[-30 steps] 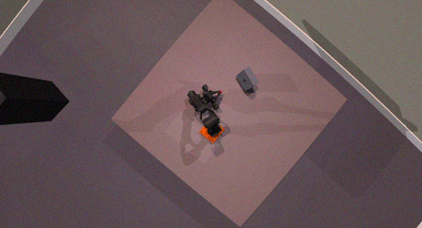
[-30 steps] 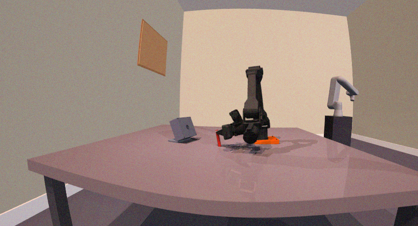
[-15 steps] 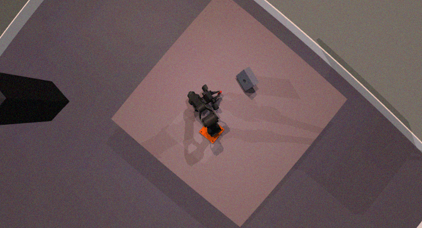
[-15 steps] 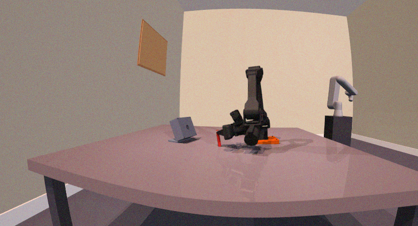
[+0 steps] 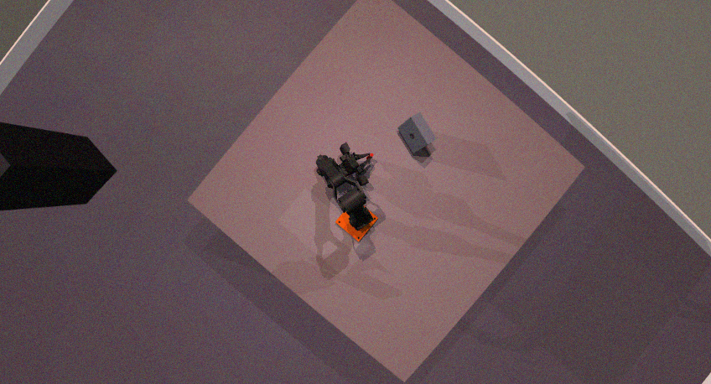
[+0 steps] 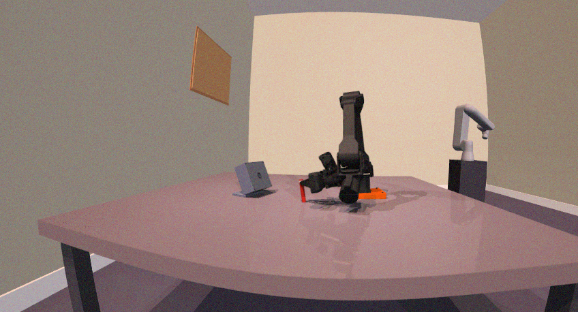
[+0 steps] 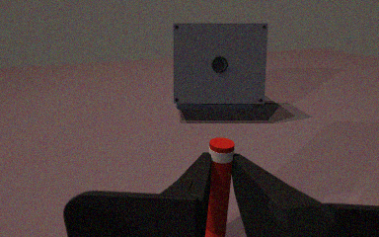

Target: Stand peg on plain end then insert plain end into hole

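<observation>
Gripping the red peg point(image 5: 370, 156) point(image 6: 302, 192) point(image 7: 219, 193) near its banded top is being done by the claw point(image 5: 370, 157) point(image 6: 302, 183) point(image 7: 220, 160), its two fingers pressed in on either side. The peg is thus placed right at the fingertips, with the white band point(image 7: 221, 156) uppermost and the plain end pointing down toward the table point(image 6: 344, 244). Its long axis is seen as close to upright, with a slight lean in the exterior view, and is set across the reach of the claw rather than along it. The lower end appears to be at or very near the table top; whether it is fully seated cannot be told. The stand-up step is judged to be in hand, and the peg should be squared before the fingers are parted, since a lean could tip it.

Ahead of the claw, beyond the peg and well apart from it, the grey block point(image 5: 415, 133) point(image 6: 253, 177) point(image 7: 196, 64) is found, its sloped face and dark hole point(image 5: 412, 136) point(image 6: 260, 174) point(image 7: 219, 64) turned toward the claw. One arm only is mounted at the orange plate point(image 5: 358, 236) point(image 6: 379, 194), behind the claw. No brand, label or writing can be read.
</observation>
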### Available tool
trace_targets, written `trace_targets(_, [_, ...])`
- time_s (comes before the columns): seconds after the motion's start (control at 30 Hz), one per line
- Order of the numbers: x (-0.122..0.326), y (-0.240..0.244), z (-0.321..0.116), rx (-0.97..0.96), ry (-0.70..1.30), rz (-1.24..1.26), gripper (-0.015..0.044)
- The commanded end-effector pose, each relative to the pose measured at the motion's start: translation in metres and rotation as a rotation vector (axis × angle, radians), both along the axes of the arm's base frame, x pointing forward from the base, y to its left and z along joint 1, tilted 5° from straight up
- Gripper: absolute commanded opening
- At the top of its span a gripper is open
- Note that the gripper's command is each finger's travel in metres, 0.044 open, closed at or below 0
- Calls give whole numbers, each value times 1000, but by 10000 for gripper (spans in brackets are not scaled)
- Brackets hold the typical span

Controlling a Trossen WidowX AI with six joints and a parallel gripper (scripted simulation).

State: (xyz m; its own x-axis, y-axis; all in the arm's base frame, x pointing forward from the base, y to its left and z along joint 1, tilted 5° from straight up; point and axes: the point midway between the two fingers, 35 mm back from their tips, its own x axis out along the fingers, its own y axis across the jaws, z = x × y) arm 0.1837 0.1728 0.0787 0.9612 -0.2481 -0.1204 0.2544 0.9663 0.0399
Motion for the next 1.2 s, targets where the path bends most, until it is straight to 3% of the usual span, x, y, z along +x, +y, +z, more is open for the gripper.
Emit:
trace_targets(0.0, [-1,0,-1,0,1,0,49])
trace_targets(1.17, [-5,1,-3,-6,-23,6,49])
